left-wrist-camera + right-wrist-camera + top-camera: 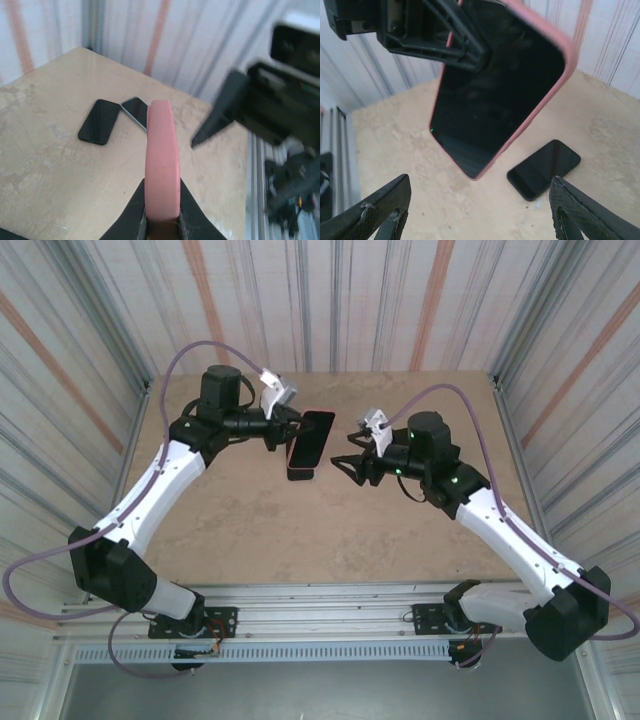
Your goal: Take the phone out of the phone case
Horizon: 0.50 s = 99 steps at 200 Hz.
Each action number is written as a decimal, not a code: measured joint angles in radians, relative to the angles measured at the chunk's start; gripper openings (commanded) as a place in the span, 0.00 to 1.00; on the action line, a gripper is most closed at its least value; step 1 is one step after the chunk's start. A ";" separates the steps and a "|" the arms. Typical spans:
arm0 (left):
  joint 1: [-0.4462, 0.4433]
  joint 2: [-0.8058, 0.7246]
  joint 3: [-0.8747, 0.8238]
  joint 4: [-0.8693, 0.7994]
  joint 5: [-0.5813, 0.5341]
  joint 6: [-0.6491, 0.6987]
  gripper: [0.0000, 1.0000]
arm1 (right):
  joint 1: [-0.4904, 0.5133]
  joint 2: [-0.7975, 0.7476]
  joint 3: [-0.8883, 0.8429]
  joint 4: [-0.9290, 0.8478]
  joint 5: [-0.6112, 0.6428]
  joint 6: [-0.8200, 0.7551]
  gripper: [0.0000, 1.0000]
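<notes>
The top camera sits high above and behind both arm bases (pixel 330 620), looking down and forward over the whole desk (pixel 300 540) from a distance. The left wrist camera rides just behind the left end effector (pixel 161 200). It looks along the fingers across the desk toward a far corner, very close to the pink case (pixel 161 160). The right wrist camera looks out between the fingers of the right end effector (pixel 480 179), facing the left end effector, close to the same case. Both wrist views share the case and a dark phone (pixel 545 167) lying on the desk.

Beige table (pixel 250 530) (striped walls (pixel 350 300))
</notes>
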 measured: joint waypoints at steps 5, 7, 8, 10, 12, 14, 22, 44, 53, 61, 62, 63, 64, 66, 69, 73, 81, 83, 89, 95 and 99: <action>0.000 0.000 -0.003 0.027 -0.017 -0.047 0.00 | 0.000 -0.008 -0.024 0.035 0.005 0.038 0.74; 0.000 0.000 -0.004 0.039 -0.024 -0.070 0.00 | 0.000 -0.012 -0.034 0.050 0.011 0.059 0.74; 0.000 0.000 -0.005 0.043 -0.027 -0.077 0.00 | 0.000 -0.014 -0.041 0.058 0.013 0.073 0.74; 0.000 0.000 -0.006 0.057 -0.035 -0.097 0.00 | 0.000 -0.016 -0.049 0.071 0.016 0.086 0.74; 0.000 0.000 -0.007 0.068 -0.042 -0.116 0.00 | 0.000 -0.019 -0.059 0.084 0.020 0.101 0.74; 0.000 0.000 -0.008 0.080 -0.050 -0.137 0.00 | 0.000 -0.021 -0.069 0.100 0.023 0.121 0.74; 0.000 -0.002 -0.014 0.123 -0.080 -0.210 0.00 | -0.003 -0.029 -0.107 0.154 0.042 0.199 0.73; 0.000 -0.027 -0.055 0.239 -0.173 -0.409 0.00 | -0.005 -0.038 -0.204 0.299 0.108 0.400 0.72; -0.001 -0.037 -0.070 0.278 -0.210 -0.482 0.00 | -0.005 -0.039 -0.238 0.350 0.135 0.472 0.72; -0.001 -0.046 -0.085 0.317 -0.244 -0.546 0.00 | 0.000 -0.040 -0.268 0.395 0.165 0.538 0.71; -0.002 -0.047 -0.089 0.325 -0.251 -0.558 0.00 | 0.002 -0.040 -0.273 0.402 0.171 0.550 0.71; -0.002 -0.048 -0.091 0.329 -0.254 -0.564 0.00 | 0.003 -0.040 -0.275 0.406 0.175 0.555 0.71; -0.002 -0.048 -0.093 0.333 -0.257 -0.570 0.00 | 0.003 -0.040 -0.277 0.410 0.179 0.560 0.71; -0.003 -0.052 -0.099 0.346 -0.267 -0.587 0.00 | 0.006 -0.041 -0.284 0.421 0.187 0.576 0.71; -0.004 -0.055 -0.108 0.362 -0.280 -0.611 0.00 | 0.010 -0.041 -0.293 0.438 0.199 0.597 0.70; -0.006 -0.062 -0.122 0.388 -0.300 -0.645 0.00 | 0.018 -0.041 -0.304 0.459 0.214 0.625 0.70; -0.008 -0.072 -0.148 0.425 -0.337 -0.704 0.00 | 0.037 -0.042 -0.320 0.497 0.245 0.670 0.68; -0.008 -0.075 -0.154 0.436 -0.348 -0.718 0.00 | 0.043 -0.042 -0.323 0.504 0.253 0.683 0.68; -0.011 -0.082 -0.174 0.462 -0.376 -0.760 0.00 | 0.061 -0.042 -0.331 0.531 0.274 0.715 0.67; -0.014 -0.087 -0.193 0.491 -0.406 -0.805 0.00 | 0.076 -0.042 -0.337 0.557 0.295 0.742 0.65; -0.015 -0.090 -0.204 0.510 -0.423 -0.832 0.00 | 0.088 -0.042 -0.341 0.577 0.311 0.766 0.64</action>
